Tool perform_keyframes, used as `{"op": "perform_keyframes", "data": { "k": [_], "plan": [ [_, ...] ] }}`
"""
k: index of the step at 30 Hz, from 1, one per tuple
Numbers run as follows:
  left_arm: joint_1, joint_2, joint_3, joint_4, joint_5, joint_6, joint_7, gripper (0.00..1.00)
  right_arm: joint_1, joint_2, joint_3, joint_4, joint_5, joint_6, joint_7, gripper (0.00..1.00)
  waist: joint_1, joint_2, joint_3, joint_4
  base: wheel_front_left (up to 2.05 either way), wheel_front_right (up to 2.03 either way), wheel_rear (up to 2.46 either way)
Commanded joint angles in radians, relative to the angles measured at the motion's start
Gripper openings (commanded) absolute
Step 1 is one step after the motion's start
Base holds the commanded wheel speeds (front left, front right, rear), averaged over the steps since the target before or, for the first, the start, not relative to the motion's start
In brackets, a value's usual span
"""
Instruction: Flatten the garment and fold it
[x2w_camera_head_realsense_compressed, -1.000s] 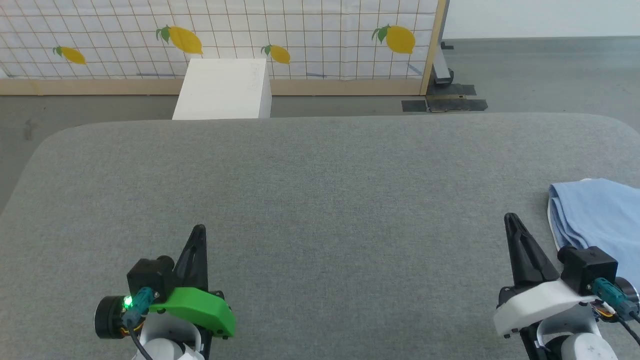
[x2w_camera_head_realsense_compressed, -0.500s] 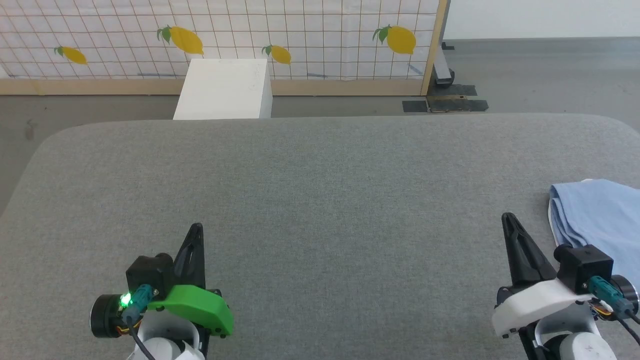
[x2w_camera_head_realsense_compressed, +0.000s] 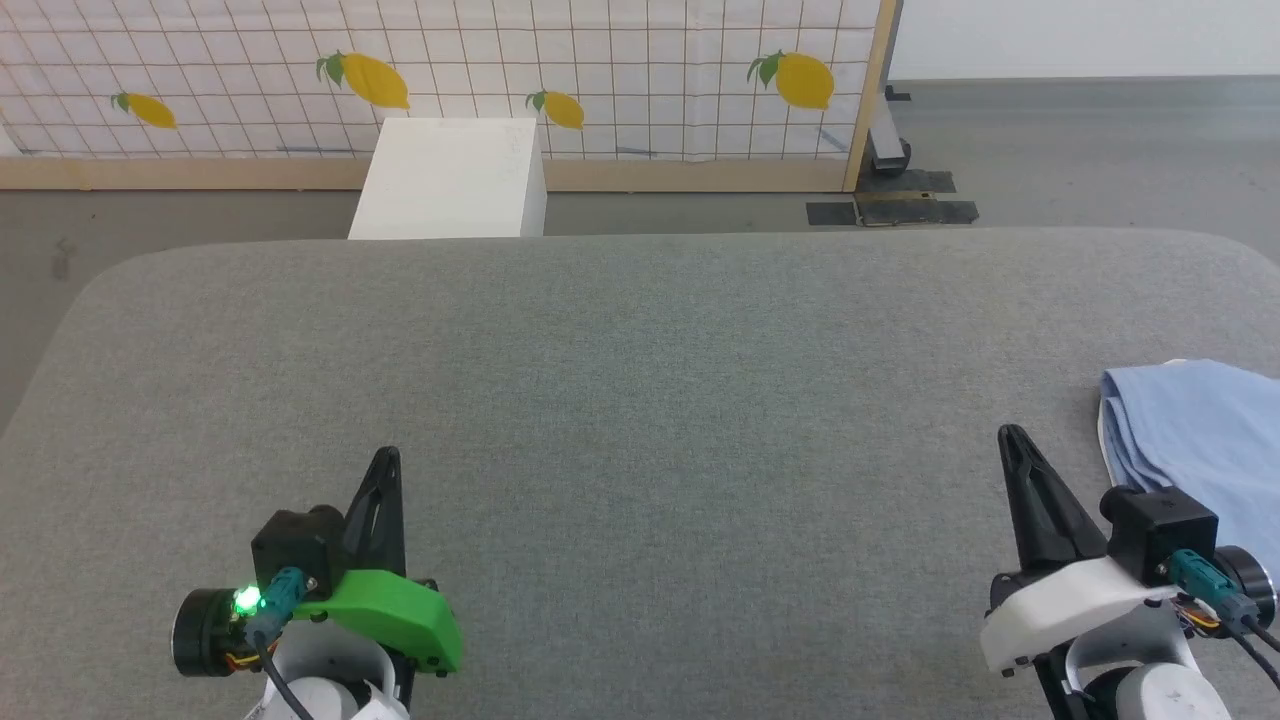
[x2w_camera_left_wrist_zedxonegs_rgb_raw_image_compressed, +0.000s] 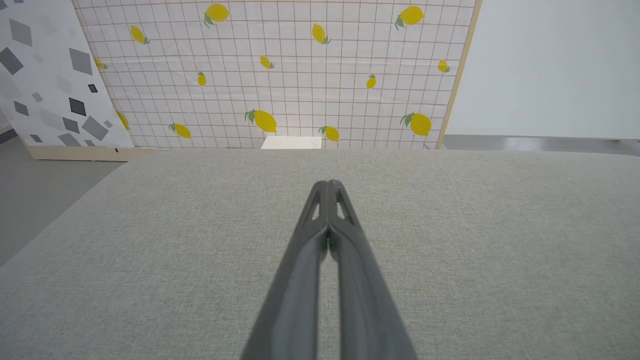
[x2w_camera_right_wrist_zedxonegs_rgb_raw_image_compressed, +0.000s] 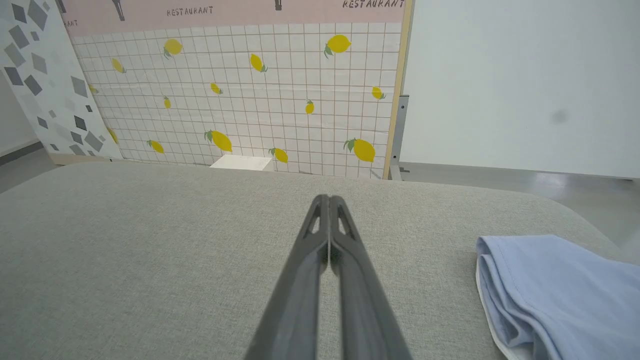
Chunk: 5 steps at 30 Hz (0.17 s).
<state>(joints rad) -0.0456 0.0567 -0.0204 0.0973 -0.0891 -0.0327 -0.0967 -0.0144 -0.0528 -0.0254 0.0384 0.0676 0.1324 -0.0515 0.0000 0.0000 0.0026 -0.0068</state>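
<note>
Shirt: we see the shirt (x2w_camera_head_realsense_compressed: 1200, 440) lying on the right side of the table (x2w_camera_head_realsense_compressed: 640, 380), toward the near edge. It is light blue, doubled over in soft loose layers, with a thin white edge along its left side. It runs out of the head view on the right.
Table: grey woven cover, rounded far corners.
Left gripper: we find the left gripper (x2w_camera_head_realsense_compressed: 388, 460) at the near left, over the table and pointing toward the far side. Its fingers are pressed together tip to tip and hold nothing. It has a green cover and a small green light that is lit. It sits well apart from the shirt.
Right gripper: the right gripper (x2w_camera_head_realsense_compressed: 1010, 438) is at the near right, just left of the shirt. Its fingers are closed on each other, empty. In the right wrist view we see a strip of grey table between them and the cloth.
Far side: a screen (x2w_camera_head_realsense_compressed: 620, 60) with a grid and lemons stands beyond the table. A white box (x2w_camera_head_realsense_compressed: 450, 180) stands on the floor (x2w_camera_head_realsense_compressed: 1080, 150) before it.
</note>
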Motion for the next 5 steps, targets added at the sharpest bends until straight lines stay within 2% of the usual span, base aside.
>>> {"op": "perform_keyframes", "data": {
  "k": [1, 5],
  "plan": [
    [0.016, -0.004, 0.002, -0.008, 0.01, 0.005, 0.007, 0.0, 0.009, 0.002, 0.004, -0.008, -0.011, -0.001, 0.005, 0.0, 0.0, 0.0, 0.0, 0.0, 0.0, 0.0, 0.0],
    [0.019, -0.004, 0.004, -0.016, 0.017, 0.008, 0.015, 0.0, 0.01, 0.002, 0.006, -0.011, -0.016, -0.001, 0.009, 0.0, 0.0, 0.0, 0.0, 0.001, 0.0, 0.0, 0.0]
  ]
}}
